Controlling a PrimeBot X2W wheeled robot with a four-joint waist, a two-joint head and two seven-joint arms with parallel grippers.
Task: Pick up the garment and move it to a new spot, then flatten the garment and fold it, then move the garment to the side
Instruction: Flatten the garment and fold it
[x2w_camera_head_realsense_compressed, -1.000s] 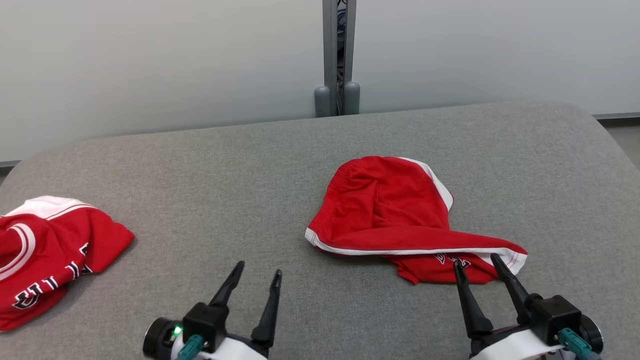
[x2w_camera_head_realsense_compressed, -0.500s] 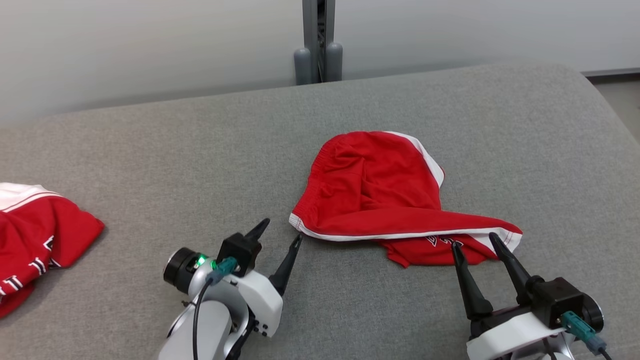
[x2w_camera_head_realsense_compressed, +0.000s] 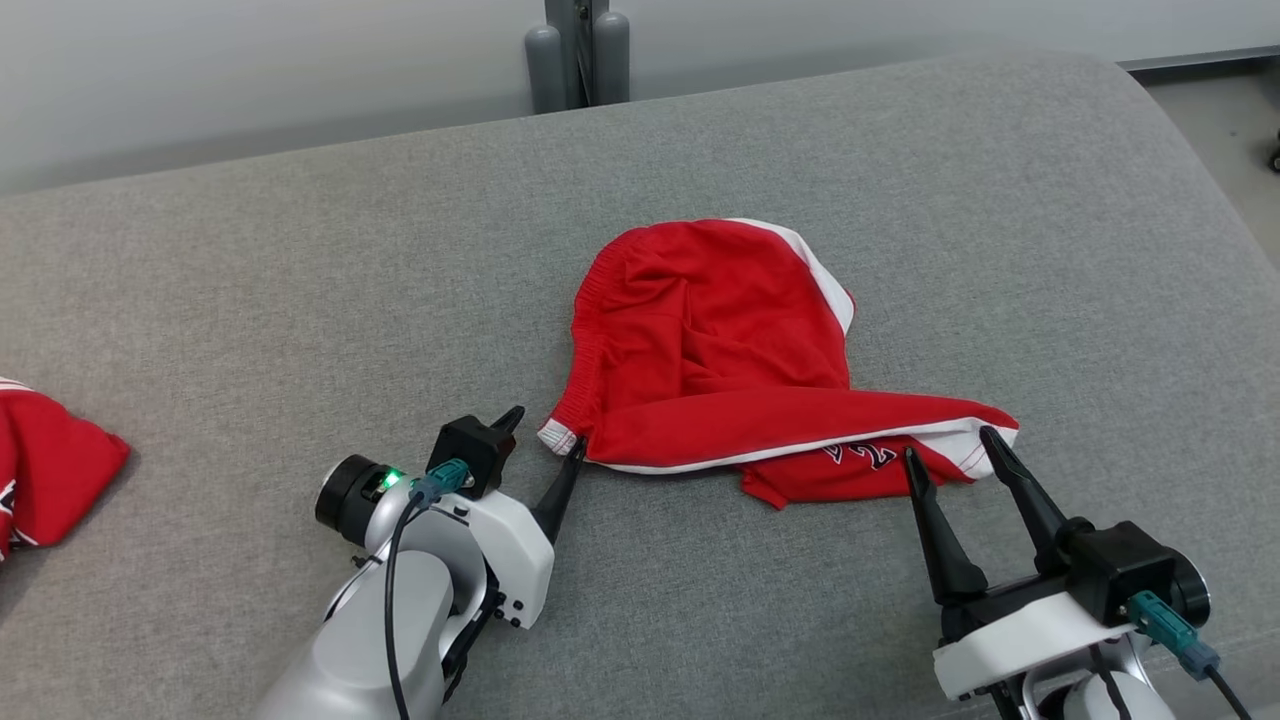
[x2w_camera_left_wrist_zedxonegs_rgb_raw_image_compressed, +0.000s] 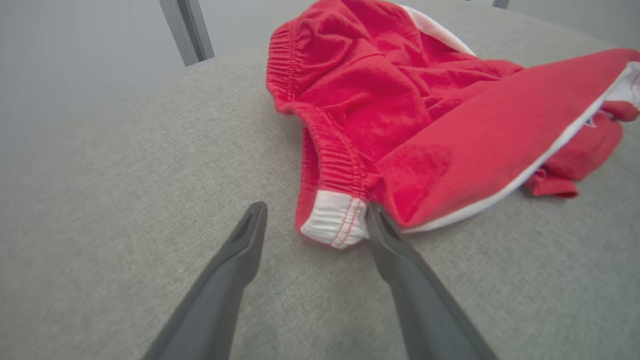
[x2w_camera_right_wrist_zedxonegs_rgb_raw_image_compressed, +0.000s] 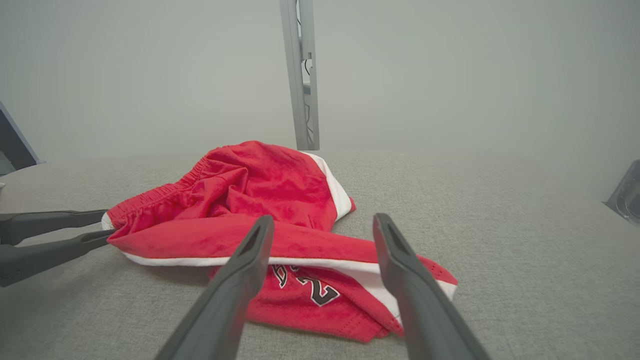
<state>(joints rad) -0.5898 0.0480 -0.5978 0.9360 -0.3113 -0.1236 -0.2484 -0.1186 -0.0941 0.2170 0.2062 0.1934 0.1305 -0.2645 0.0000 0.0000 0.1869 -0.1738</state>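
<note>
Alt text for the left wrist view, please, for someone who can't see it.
The open left tool straddles the white waistband corner of crumpled red shorts, one fingertip against the cloth. The shorts lie on a gray padded surface, with a metal post behind.

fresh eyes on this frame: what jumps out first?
The crumpled red shorts in the middle of the grey table grab the eye first. Both grippers sit at their near edge with jaws open: the left gripper at the white waistband corner, the right gripper at the white-trimmed hem. A second red garment lies at the table's left edge.
</note>
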